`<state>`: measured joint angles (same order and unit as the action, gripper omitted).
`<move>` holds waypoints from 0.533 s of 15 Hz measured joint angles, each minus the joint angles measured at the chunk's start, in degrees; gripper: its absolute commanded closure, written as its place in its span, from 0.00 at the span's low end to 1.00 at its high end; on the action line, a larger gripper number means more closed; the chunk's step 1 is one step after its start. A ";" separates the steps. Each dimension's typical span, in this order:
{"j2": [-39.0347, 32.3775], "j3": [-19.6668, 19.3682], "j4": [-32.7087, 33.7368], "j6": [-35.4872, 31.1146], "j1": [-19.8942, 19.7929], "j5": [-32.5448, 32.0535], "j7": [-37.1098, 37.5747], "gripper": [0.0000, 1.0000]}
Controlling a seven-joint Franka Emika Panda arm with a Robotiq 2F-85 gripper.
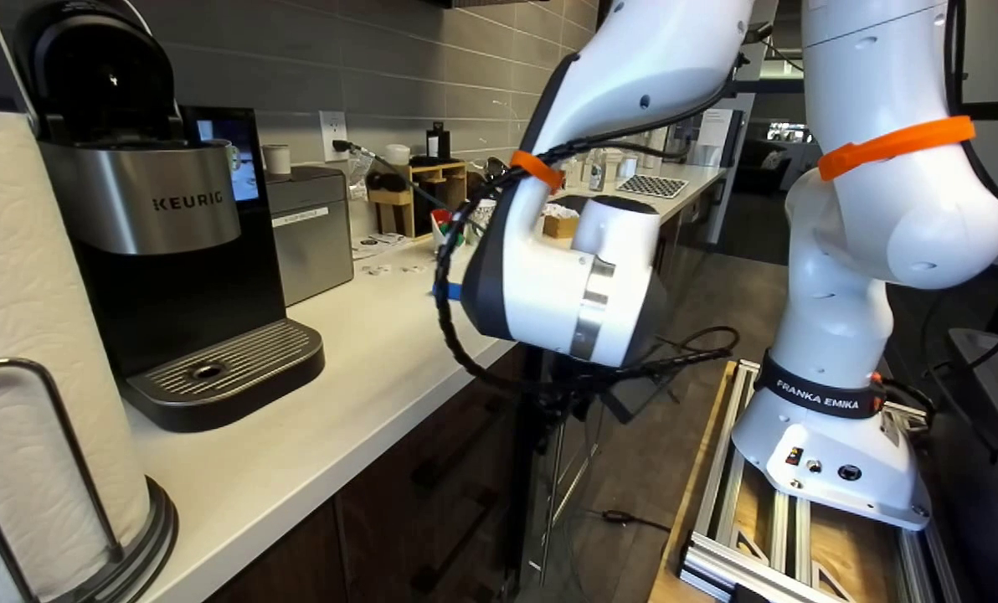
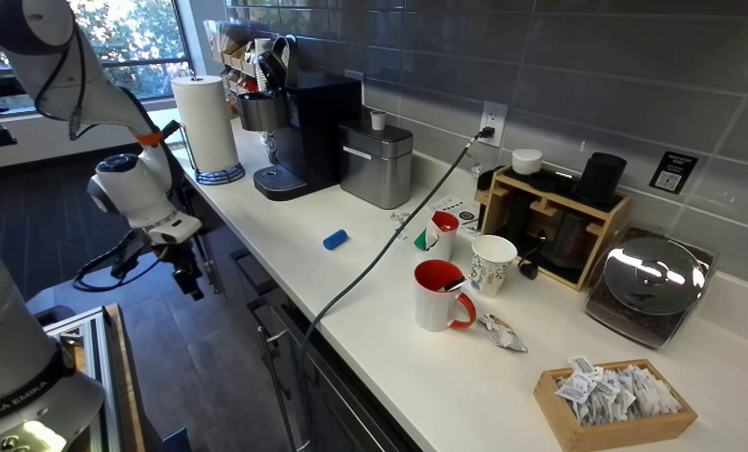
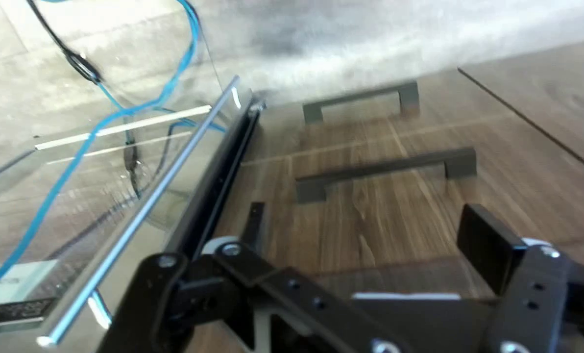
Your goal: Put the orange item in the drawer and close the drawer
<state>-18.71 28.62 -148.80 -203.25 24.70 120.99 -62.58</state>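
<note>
Orange item: I cannot make it out in any view, so I cannot tell where it lies relative to my tool (image 3: 363,218). Orange does show on the bands (image 1: 897,149) around my arm (image 1: 633,67). As for the drawer, my wrist view looks onto brown drawer fronts (image 3: 370,235) with dark bar handles (image 3: 385,167), one nearer and one farther, a thin seam between them. These fronts look flush with each other; which, if any, belongs to the task I cannot tell.

My tool has its two fingers (image 3: 490,245) spread wide, one left and one right, and has hold of nothing: between them I see straight through to the wood. Both handles lie beyond the fingertips, apart from them. To the left of the left finger runs a long silver bar (image 3: 141,211), and a blue cord (image 3: 125,112) lies past it.

In both exterior views the tool hangs out beyond the front edge of the counter (image 2: 374,326), lower than its top, with black cables (image 1: 447,322) looping round the wrist. In an exterior view it points down at a slant, above the dark floor (image 2: 204,351). On the counter I see a coffee machine (image 2: 324,125), a paper towel roll (image 2: 204,122), a blue cylinder (image 2: 335,239) and, nearer and to the right in an exterior view, red-lined mugs (image 2: 433,307) and a wooden box (image 2: 631,434) of packets (image 2: 619,395).
</note>
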 measured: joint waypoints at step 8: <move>20.35 13.08 -7.99 0.03 1.39 23.58 -15.80 0.00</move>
<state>1.64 41.70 -156.79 -203.22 26.09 144.57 -78.38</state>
